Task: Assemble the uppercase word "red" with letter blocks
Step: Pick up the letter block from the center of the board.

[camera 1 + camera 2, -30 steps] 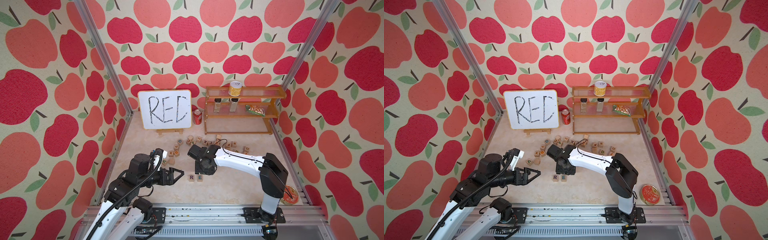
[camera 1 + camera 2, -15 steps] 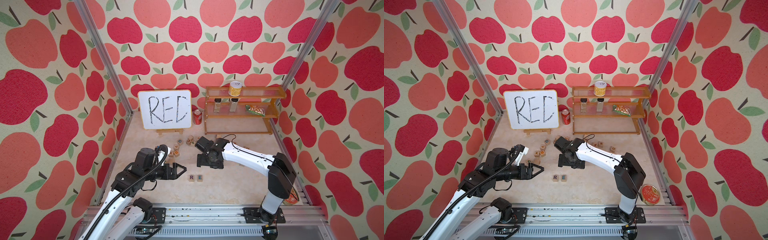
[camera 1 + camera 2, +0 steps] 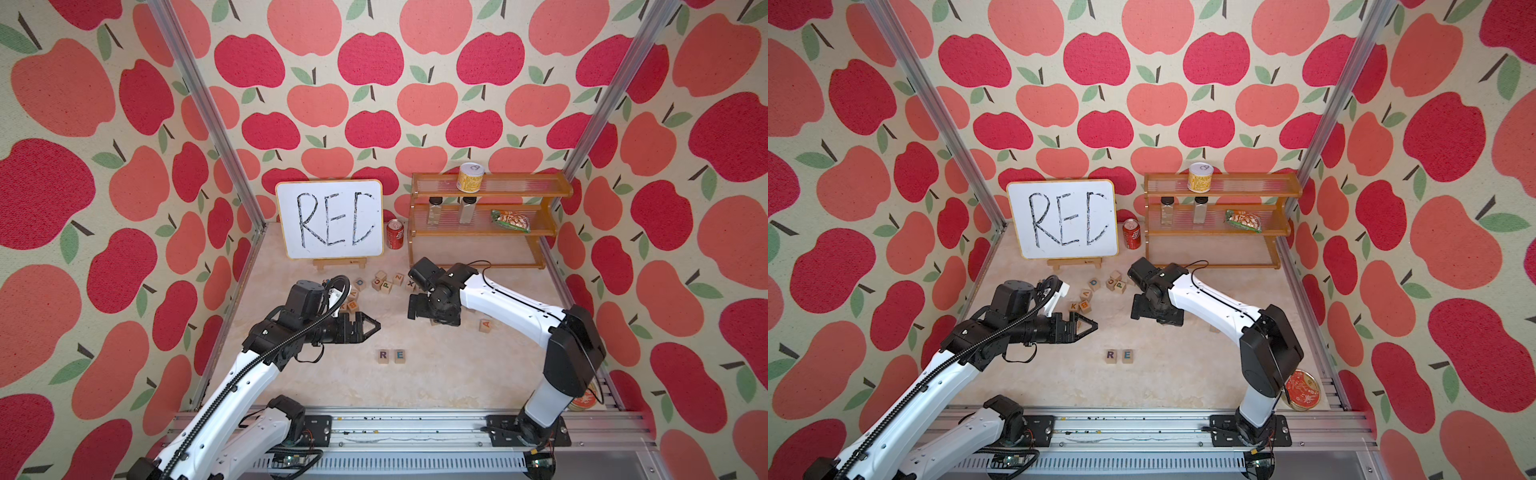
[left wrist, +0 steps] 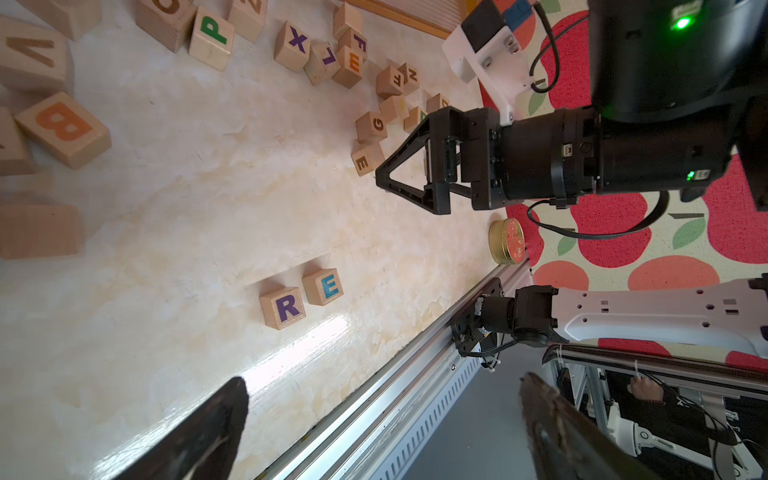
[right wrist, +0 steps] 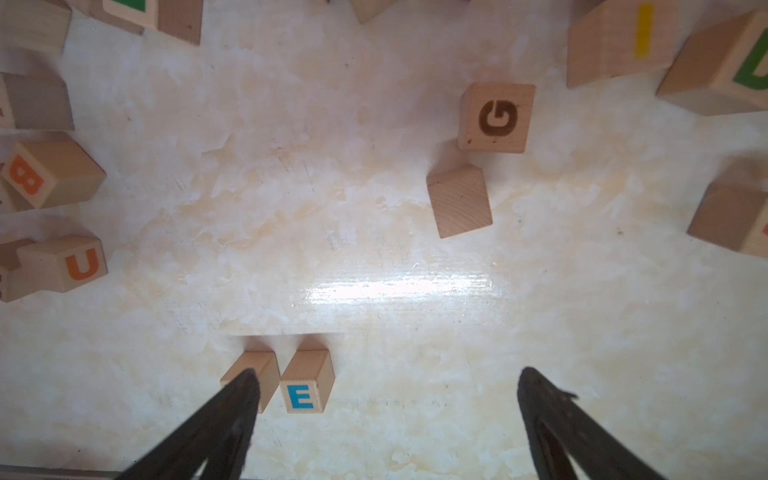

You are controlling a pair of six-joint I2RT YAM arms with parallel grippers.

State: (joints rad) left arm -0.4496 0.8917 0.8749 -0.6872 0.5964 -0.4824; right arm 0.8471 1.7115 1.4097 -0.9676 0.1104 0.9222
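Now right end effector (image 3: 412, 307) wider, farther from E block (image 3: 399, 355).

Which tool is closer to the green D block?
Right. The right tool hangs near the green D block; the left tool is farther off, beyond the right tool.

My left arm (image 3: 232, 395) reaches forward and inward. My left gripper (image 3: 369, 326) slants downward, empty, jaws spread wide. My right arm (image 3: 511, 307) bends sharply, and my right gripper (image 4: 384, 183) tilts downward, empty, jaws wide apart.
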